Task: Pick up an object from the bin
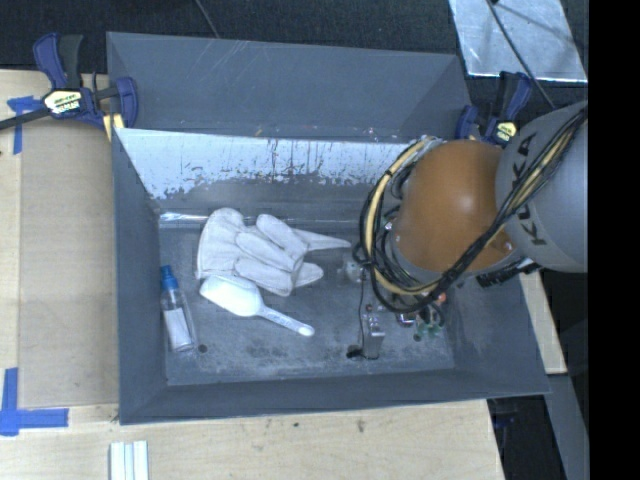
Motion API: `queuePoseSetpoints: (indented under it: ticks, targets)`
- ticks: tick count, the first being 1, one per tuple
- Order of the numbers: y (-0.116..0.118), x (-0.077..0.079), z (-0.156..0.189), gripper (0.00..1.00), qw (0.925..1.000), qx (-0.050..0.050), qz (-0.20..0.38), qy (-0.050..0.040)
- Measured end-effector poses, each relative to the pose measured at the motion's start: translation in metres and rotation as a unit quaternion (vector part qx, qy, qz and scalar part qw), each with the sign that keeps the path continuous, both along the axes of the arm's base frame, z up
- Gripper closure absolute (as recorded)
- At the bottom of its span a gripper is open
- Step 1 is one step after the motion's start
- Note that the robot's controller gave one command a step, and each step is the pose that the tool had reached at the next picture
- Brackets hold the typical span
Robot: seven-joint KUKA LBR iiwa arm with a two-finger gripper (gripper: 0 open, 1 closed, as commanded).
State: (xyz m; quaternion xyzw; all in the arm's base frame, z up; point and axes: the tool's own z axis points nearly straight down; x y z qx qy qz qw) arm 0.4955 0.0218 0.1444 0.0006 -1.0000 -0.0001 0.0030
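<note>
Grey bin [300, 98] holds white glove [250, 248], scoop [235, 296] and bottle [176, 313], all unlifted on its floor — your gripper [368, 343] sits low at right, and you cannot tell whether it is open or closed.

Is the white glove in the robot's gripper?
No, the white glove lies on the bin floor, left of the gripper.

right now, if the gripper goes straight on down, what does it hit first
Probably bare bin floor: the gripper points down right of the white scoop, apart from it. Depth is unclear.
</note>
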Motion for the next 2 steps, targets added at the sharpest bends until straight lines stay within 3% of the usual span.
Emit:
queuePoseSetpoints:
  ticks: [1,2]
  targets:
    - [0.0,0.002,0.004,0.0,1.0,0.0,0.0,-0.0043]
    - [0.049,0.038,-0.042,0.0,0.9991,0.0,0.042,-0.008]
